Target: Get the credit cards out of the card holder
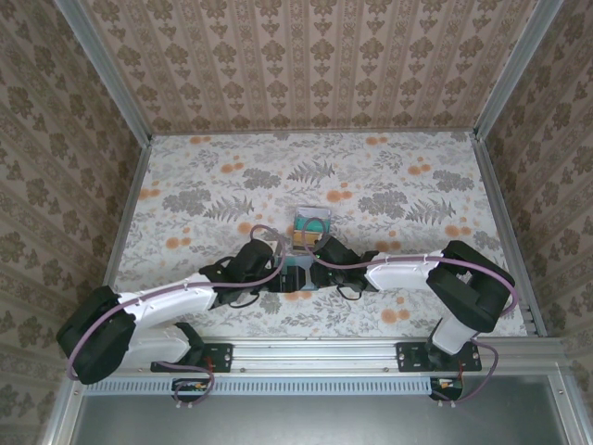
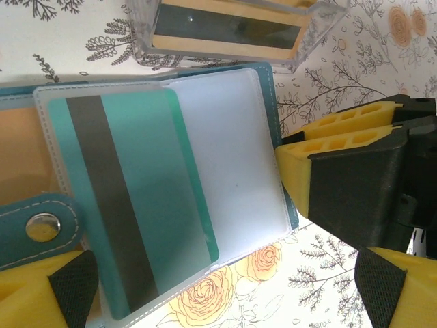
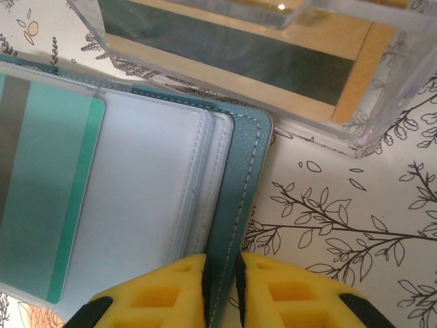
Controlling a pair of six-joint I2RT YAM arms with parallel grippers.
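right gripper [image 3: 220, 290] pinches card holder [image 3: 235, 178] edge; left gripper [image 2: 225, 283] spread wide

From above: card holder [image 1: 296, 278] mostly hidden under left gripper [image 1: 281, 267] and right gripper [image 1: 313, 265], which meet over it. Clear box [image 1: 311, 225] just beyond; contents too small to tell apart. Left wrist view: holder's left panel runs off the frame, box cropped at top. Right wrist view: teal card [image 3: 48, 198] cut at left edge, right fingertips [image 3: 164, 294] cropped at bottom, box's far end out of frame.
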